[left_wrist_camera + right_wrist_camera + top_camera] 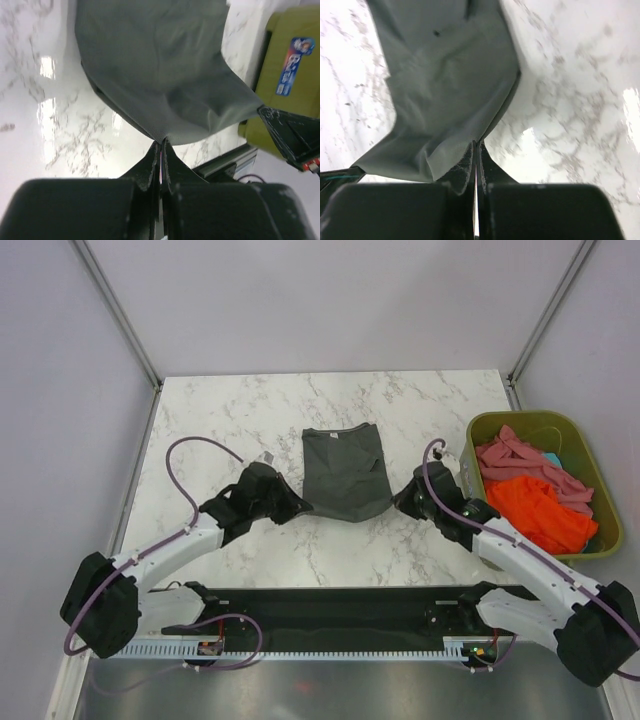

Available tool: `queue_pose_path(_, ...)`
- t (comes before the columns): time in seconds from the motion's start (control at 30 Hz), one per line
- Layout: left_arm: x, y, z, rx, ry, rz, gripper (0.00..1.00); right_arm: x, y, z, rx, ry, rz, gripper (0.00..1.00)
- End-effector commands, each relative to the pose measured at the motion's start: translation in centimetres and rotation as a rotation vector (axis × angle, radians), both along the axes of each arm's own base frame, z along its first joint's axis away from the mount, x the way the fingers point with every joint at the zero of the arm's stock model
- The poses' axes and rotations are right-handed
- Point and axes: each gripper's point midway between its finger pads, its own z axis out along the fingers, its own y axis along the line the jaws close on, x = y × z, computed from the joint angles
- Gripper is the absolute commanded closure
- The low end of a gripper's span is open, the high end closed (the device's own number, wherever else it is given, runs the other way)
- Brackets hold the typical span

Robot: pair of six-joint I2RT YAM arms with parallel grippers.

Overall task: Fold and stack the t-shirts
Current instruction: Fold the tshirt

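Charcoal t-shirt (342, 473) at worktop centre, sides already folded in. L gripper (161, 145) & R gripper (476, 144) each clenched on a near-edge corner. Crosswise fold left to do; orange tee (540, 512) & pink tee (520, 458) unfolded in bin (520, 417) by right edge.

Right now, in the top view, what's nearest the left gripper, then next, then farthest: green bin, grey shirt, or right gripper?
1. The grey shirt, pinched in the left gripper.
2. The right gripper, at the shirt's other near corner.
3. The green bin, at the table's right edge.
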Motion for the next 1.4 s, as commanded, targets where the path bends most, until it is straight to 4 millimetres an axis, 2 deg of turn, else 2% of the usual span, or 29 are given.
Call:
queue_pose_path(0.0, 2.8, 1.5, 1.1, 0.074, -0.033, 0.038, 0.98, 3.6, 0.2, 4.2, -0.087, -0.106, 0.015, 1.00)
queue_pose_path(0.03, 3.8, 1.3, 2.2, 0.059, -0.047, 0.038, 0.98, 4.9, 0.7, 5.0, -0.094, -0.111, 0.016, 1.00)
queue_pose_path(0.1, 5.9, 2.0, 2.1, 0.083, -0.048, 0.056, 0.98, 6.7, 0.6, 5.5, -0.105, -0.109, 0.013, 1.00)
queue_pose_path(0.13, 7.1, 1.6, 3.6, 0.062, -0.075, 0.049, 0.98, 8.1, 1.1, 5.9, -0.119, -0.114, 0.030, 1.00)
queue_pose_path(0.17, 8.3, 2.2, 4.1, 0.064, -0.087, 0.062, 0.98, 8.9, 1.2, 6.2, -0.121, -0.118, 0.034, 1.00)
queue_pose_path(0.2, 9.3, 2.2, 3.7, 0.073, -0.074, 0.062, 0.98, 10.0, 0.9, 6.5, -0.126, -0.125, 0.027, 1.00)
queue_pose_path(0.23, 10.8, 1.9, 5.6, 0.058, -0.117, 0.067, 0.98, 11.6, 1.2, 7.2, -0.140, -0.140, 0.034, 1.00)
queue_pose_path(0.3, 13.1, 2.3, 5.2, 0.082, -0.119, 0.072, 0.98, 13.6, 0.9, 7.8, -0.144, -0.148, 0.029, 1.00)
queue_pose_path(0.33, 14.5, 1.8, 6.8, 0.062, -0.147, 0.063, 0.98, 15.2, 1.3, 8.2, -0.151, -0.152, 0.033, 1.00)
queue_pose_path(0.37, 15.6, 2.1, 7.0, 0.060, -0.153, 0.065, 0.98, 16.1, 1.4, 8.2, -0.147, -0.150, 0.040, 1.00)
queue_pose_path(0.4, 16.5, 2.1, 7.1, 0.056, -0.155, 0.063, 0.98, 17.8, 1.5, 8.1, -0.141, -0.145, 0.039, 1.00)
queue_pose_path(0.43, 18.0, 1.8, 7.0, 0.052, -0.148, 0.062, 0.98, 18.6, 1.7, 8.2, -0.137, -0.145, 0.044, 1.00)
queue_pose_path(0.5, 19.8, 2.1, 6.7, 0.046, -0.140, 0.074, 0.98, 20.2, 1.9, 7.6, -0.128, -0.131, 0.067, 1.00)
queue_pose_path(0.6, 23.1, 1.6, 6.2, 0.045, -0.149, 0.056, 0.98, 24.0, 2.3, 6.4, -0.133, -0.125, 0.065, 1.00)
queue_pose_path(0.63, 24.8, 1.3, 5.6, 0.058, -0.159, 0.042, 0.98, 24.7, 2.3, 6.1, -0.132, -0.122, 0.067, 1.00)
queue_pose_path(0.7, 26.4, 1.1, 5.3, 0.065, -0.178, 0.024, 0.98, 27.0, 2.1, 5.2, -0.125, -0.119, 0.057, 1.00)
queue_pose_path(0.73, 27.6, 0.8, 5.9, 0.061, -0.202, 0.024, 0.98, 27.6, 2.2, 5.0, -0.117, -0.121, 0.064, 1.00)
queue_pose_path(0.77, 28.5, 0.8, 4.3, 0.075, -0.183, 0.024, 0.98, 28.4, 2.1, 4.7, -0.116, -0.123, 0.062, 1.00)
queue_pose_path(0.8, 29.2, 0.7, 3.6, 0.076, -0.176, 0.024, 0.98, 29.7, 1.7, 3.9, -0.117, -0.119, 0.056, 1.00)
queue_pose_path(0.83, 30.2, 0.5, 4.2, 0.070, -0.199, 0.025, 0.98, 30.3, 1.6, 3.6, -0.114, -0.118, 0.057, 1.00)
queue_pose_path(0.87, 30.9, 0.6, 3.7, 0.071, -0.197, 0.028, 0.98, 30.8, 1.4, 3.3, -0.110, -0.117, 0.056, 1.00)
queue_pose_path(0.9, 31.5, 0.5, 1.6, 0.078, -0.165, 0.023, 0.98, 31.9, 0.8, 2.6, -0.113, -0.113, 0.042, 1.00)
queue_pose_path(0.93, 32.6, 0.7, 2.1, 0.070, -0.185, 0.032, 0.98, 32.4, 0.5, 2.3, -0.115, -0.113, 0.037, 1.00)
queue_pose_path(1.0, 33.7, 0.7, -0.2, 0.070, -0.157, 0.031, 0.98, 33.6, 0.6, 1.4, -0.095, -0.114, 0.054, 1.00)
queue_pose_path(1.03, 34.6, 0.7, 0.2, 0.057, -0.171, 0.030, 0.98, 34.1, 0.6, 1.2, -0.091, -0.118, 0.063, 1.00)
queue_pose_path(1.23, 36.9, 1.1, -1.9, 0.037, -0.160, 0.040, 0.95, 37.0, 0.9, -1.3, -0.045, -0.138, 0.104, 0.90)
queue_pose_path(1.3, 37.2, 1.8, -2.1, 0.041, -0.156, 0.059, 0.86, 38.2, 1.2, -1.7, -0.022, -0.160, 0.152, 0.84)
queue_pose_path(1.33, 37.4, 2.3, -1.7, 0.042, -0.164, 0.065, 0.82, 38.1, 1.8, -1.7, 0.009, -0.162, 0.197, 0.78)
queue_pose_path(1.37, 37.4, 2.5, -1.5, 0.049, -0.171, 0.064, 0.67, 38.2, 1.8, -1.6, 0.016, -0.166, 0.213, 0.73)
